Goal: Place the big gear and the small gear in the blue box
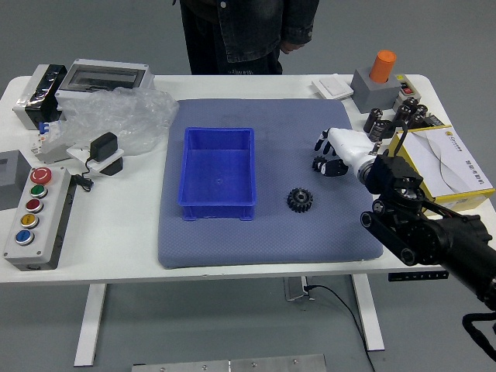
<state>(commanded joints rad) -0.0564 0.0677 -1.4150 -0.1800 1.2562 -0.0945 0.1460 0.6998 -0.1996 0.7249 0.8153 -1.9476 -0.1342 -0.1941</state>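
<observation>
My right hand (327, 153), with a white back and black fingers, is low over the right part of the blue-grey mat. Its fingers are apart, and a small dark gear (318, 163) shows at the thumb side, partly hidden by the hand; no grasp on it is visible. The bigger black toothed gear (300, 200) lies flat on the mat, nearer the table's front edge and left of the hand. Left of both gears stands the blue box (218, 205), with nothing visible inside. My left hand is out of view.
Right: a yellow-white box (449, 167), black cylinders and a grey block with an orange peg (382, 67). Left: a button panel (37, 221), plastic wrap (124, 116) and devices. A person (248, 31) stands at the far side, one hand hanging beyond the table.
</observation>
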